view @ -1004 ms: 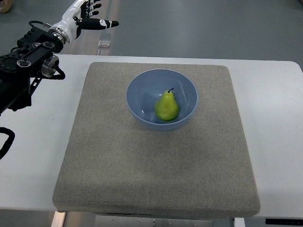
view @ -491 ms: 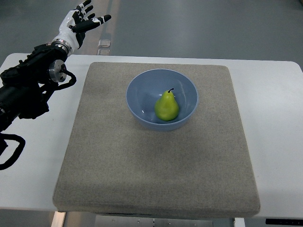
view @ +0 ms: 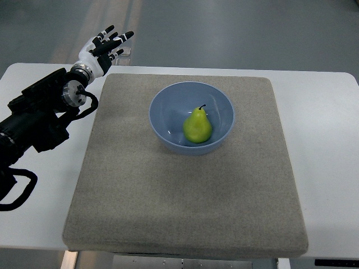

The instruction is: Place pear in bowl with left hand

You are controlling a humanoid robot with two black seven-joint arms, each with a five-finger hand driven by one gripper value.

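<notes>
1. Fingers of the left hand are spread wide and straight, black-tipped with white bands, fanned toward the far side of the table; they hold nothing
2. The white-and-black palm sits above the far left corner of the mat, over the table's far edge, well apart from the bowl
3. A silver wrist joint connects the hand to the black left arm, which comes in from the picture's left edge and runs diagonally across the white table; a black cable loops beside the joint and another loop shows near the lower left edge
4. The pear lies inside the bowl, upright or nearly so, its dark stem pointing up and slightly to the right; it rests toward the bowl's right half, on the bottom
5. The bowl is pale blue and round, standing on the far central part of the mat
6. The mat is a grey-beige felt-like square with rounded corners, covering most of the tabletop; its near edge reaches the table's near edge
7. Beyond the table lies a grey floor
</notes>
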